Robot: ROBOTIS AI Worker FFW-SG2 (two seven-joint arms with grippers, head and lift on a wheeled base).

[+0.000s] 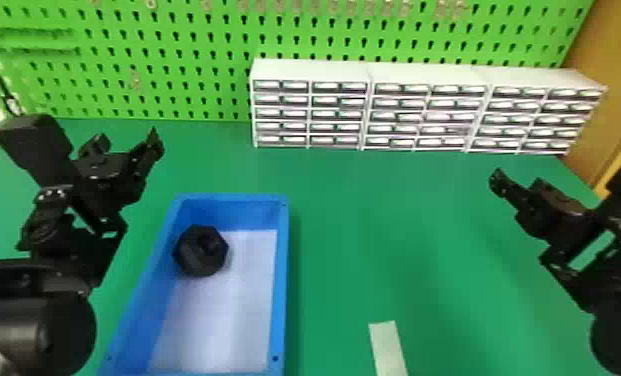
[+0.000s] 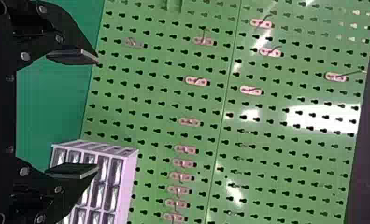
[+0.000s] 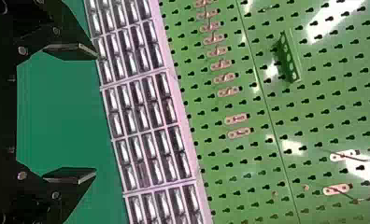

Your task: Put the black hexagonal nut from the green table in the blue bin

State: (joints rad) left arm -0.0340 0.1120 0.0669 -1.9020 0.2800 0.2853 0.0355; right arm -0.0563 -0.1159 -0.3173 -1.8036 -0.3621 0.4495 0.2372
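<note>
Left arm (image 1: 66, 320), jaws parted; nut (image 1: 199, 252) apart from them in blue bin (image 1: 281, 280).

- Nut (image 1: 194, 257): black, chunky, hexagonal, with a darker recess in its upper face; it lies inside the bin, toward the far left corner, beside the left wall.
- Bin (image 1: 282, 280): blue, rectangular, open-topped, with a pale floor; it sits upright on the table, left of centre, long sides running away from the robot.
- Table (image 1: 374, 230): green, flat, smooth, under the bin.
</note>
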